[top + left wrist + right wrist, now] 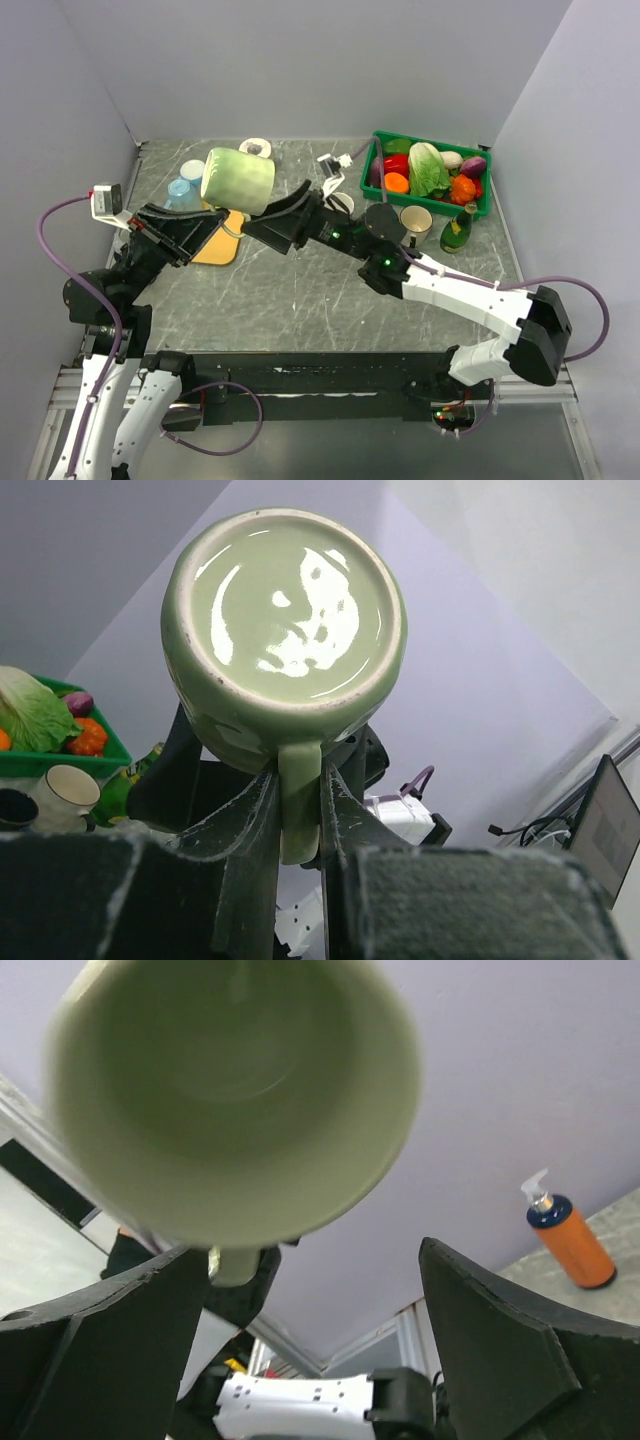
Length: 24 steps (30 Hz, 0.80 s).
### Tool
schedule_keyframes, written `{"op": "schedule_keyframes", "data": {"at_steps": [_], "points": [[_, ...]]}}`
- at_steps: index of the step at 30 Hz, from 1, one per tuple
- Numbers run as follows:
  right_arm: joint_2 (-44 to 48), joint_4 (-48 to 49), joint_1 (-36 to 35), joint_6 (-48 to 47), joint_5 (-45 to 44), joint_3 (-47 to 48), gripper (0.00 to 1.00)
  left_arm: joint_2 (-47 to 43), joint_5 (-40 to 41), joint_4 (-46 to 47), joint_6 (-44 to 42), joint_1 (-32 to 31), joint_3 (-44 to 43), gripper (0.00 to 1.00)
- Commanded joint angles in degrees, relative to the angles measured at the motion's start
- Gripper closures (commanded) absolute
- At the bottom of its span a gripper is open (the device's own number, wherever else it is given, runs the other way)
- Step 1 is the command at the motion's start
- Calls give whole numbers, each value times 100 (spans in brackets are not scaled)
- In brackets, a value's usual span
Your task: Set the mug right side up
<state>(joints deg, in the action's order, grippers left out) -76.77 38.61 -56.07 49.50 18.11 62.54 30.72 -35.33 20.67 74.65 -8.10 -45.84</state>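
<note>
Clearly this is a mid-air hand-over stage, not a set-down. The green mug (238, 182) is lifted off the table (300, 290), hanging above the far-left part of it, over the wooden board (218, 245) and just right of the blue cups (185, 190). It lies roughly on its side in the air: its glossy base faces left, toward the left arm's camera, and its open mouth faces right.

The left gripper (298, 815) is closed narrowly on the mug's handle (299, 770), one finger on each side of it. That pinch gives a firm hold on a thin part and leaves the round body free, which I judge is the point: the other arm has room to take the body.

The right gripper (310, 1250) comes in from the right with its jaws spread wide and nothing between them. Its camera looks straight into the mug's mouth, and the two fingers stand on either side of the view, below the rim and not touching it. The wide spread suits the mug's broad body.

Probably the mug is about halfway turned. Either the left wrist rolls further so that the mouth points up, or the right gripper closes on the wall and finishes the turn. A grip on the handle alone could let the mug swing.

The green basket (384, 140) of vegetables and the cream cup (415, 222) sit well apart, on the far right.
</note>
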Motion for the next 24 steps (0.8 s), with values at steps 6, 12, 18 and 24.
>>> {"op": "schedule_keyframes", "data": {"at_steps": [6, 12, 18, 24], "points": [[-303, 103, -211, -528, -474, 707, 14, -22, 132, 1114, 321, -16, 75, 99], [-259, 41, -255, -564, -914, 636, 21, -5, 211, 1458, 524, -51, 330, 99], [-329, -29, -246, -555, -1037, 750, 39, -40, 272, 1327, 402, -113, 366, 99], [-391, 6, -246, -441, -1037, 768, 62, -75, 176, 1255, 322, -148, 471, 99]]}}
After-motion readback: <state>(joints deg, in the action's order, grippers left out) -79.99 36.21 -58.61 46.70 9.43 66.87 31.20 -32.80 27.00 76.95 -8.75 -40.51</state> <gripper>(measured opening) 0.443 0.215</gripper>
